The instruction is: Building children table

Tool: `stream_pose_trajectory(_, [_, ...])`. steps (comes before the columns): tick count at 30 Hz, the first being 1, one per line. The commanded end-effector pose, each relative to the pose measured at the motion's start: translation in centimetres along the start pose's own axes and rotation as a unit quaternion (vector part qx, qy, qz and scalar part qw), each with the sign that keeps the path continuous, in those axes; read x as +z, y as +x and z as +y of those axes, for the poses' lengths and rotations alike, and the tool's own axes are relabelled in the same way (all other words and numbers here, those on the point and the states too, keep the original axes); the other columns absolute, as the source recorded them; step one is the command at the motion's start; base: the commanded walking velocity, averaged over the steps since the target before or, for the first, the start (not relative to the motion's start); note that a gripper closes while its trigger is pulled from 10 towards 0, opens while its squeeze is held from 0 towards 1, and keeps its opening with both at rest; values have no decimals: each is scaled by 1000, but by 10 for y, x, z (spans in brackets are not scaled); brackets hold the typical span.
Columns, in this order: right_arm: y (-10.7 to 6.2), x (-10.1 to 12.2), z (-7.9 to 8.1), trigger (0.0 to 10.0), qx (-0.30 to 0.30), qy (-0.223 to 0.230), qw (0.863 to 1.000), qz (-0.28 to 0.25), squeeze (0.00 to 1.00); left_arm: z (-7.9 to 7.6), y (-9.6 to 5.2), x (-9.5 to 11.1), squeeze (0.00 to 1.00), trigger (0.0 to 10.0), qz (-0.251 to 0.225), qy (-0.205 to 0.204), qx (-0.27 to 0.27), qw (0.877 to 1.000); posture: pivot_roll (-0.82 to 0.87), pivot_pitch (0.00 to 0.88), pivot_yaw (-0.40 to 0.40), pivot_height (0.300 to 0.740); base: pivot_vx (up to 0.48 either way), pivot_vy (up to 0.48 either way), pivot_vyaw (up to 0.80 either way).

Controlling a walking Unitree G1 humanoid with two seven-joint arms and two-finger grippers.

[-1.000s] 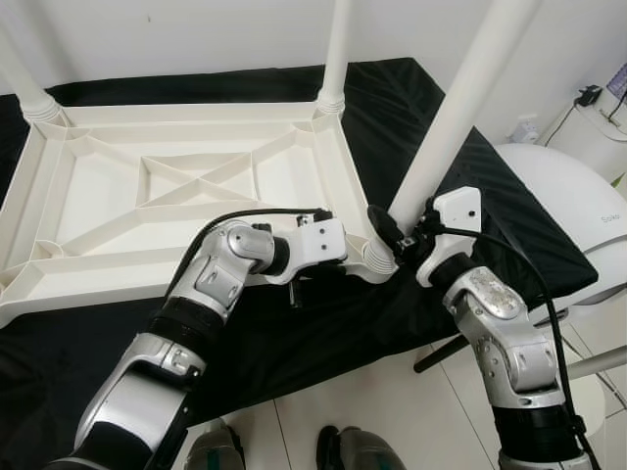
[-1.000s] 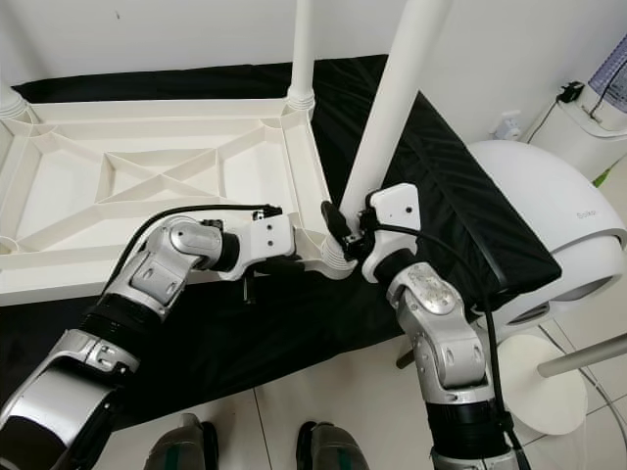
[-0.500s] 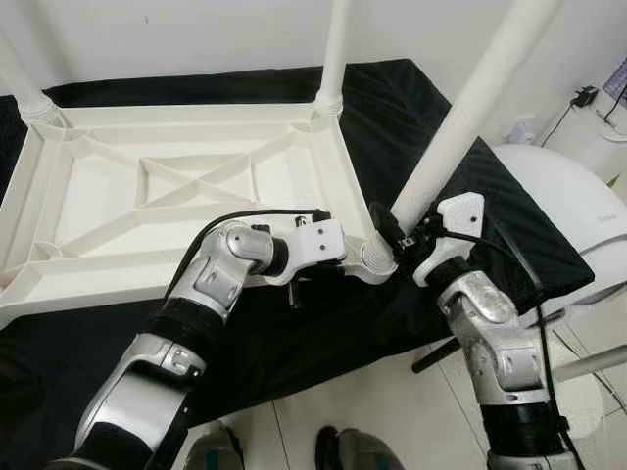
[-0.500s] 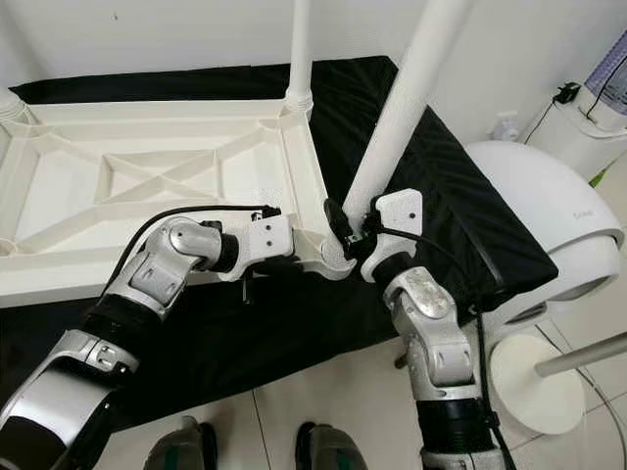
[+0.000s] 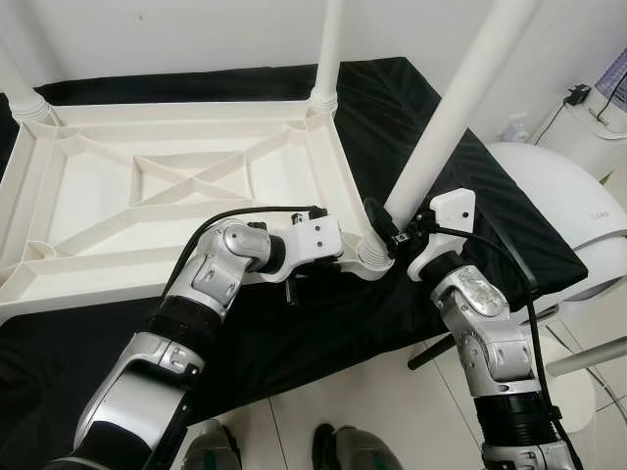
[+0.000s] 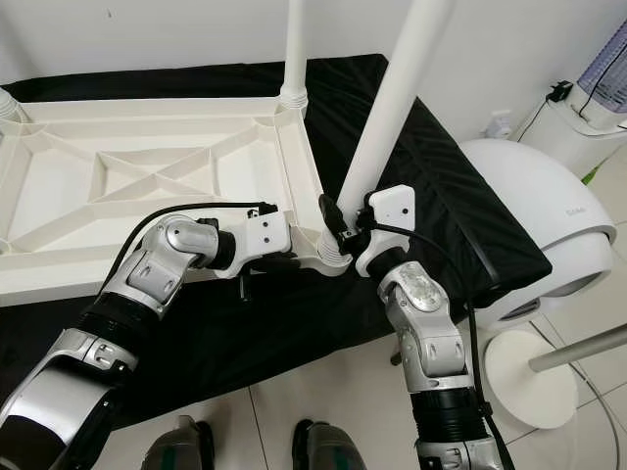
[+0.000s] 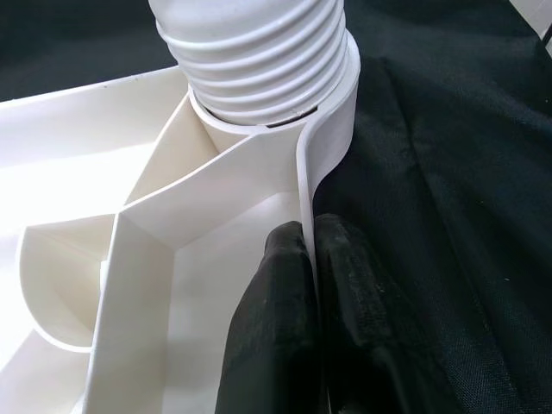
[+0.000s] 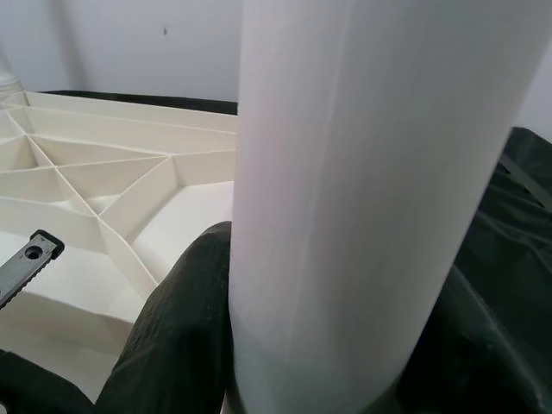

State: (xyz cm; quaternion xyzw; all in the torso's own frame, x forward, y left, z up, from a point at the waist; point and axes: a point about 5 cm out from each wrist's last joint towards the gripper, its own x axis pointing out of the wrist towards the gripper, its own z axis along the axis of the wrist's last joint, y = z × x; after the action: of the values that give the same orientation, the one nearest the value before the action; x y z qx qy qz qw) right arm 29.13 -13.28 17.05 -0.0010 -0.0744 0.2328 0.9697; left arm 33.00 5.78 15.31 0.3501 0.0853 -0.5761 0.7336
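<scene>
A white plastic tabletop (image 5: pixel 147 186) lies upside down on a black cloth (image 5: pixel 411 108). A long white leg (image 5: pixel 451 108) stands in the tabletop's near right corner socket (image 5: pixel 372 253); its ribbed threaded end (image 7: pixel 259 52) sits in the socket. My right gripper (image 5: pixel 390 233) is shut on this leg near its base, one finger (image 8: pixel 172 328) on each side. My left gripper (image 7: pixel 312 259) is shut on the tabletop's rim wall just beside that socket. Two more legs stand at the far right corner (image 5: pixel 326 59) and far left corner (image 5: pixel 22 93).
A white domed appliance (image 5: pixel 568 215) sits on the tiled floor to the right, with a white round-based stand (image 6: pixel 549 372) in front of it. A white wall runs behind the cloth. My feet (image 5: pixel 338 452) show at the near edge.
The right gripper stays shut on the leg, and its wrist has turned and shifted slightly with it. The left gripper keeps its hold on the rim. The view has shifted a little.
</scene>
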Motion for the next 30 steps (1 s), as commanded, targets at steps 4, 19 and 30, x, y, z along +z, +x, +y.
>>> stream_pose_trajectory(4, [-10, -28, 9, 10000, 18, 9, 998, 63, 0, 7, -2, -21, 0, 10000, 53, -10, 133, 990, -10, 136, -58, 740, 0, 0, 0])
stream_pose_trajectory(19, [-18, -38, 6, 10000, -6, 8, 998, 58, 0, 8, -3, -20, 0, 10000, 51, -8, 132, 990, -10, 136, -51, 740, 0, 0, 0])
stream_pose_trajectory(30, [-18, -45, 2, 10000, -34, 17, 997, 63, 0, 8, -4, -19, 0, 10000, 51, -6, 132, 990, -7, 128, -49, 740, 0, 0, 0])
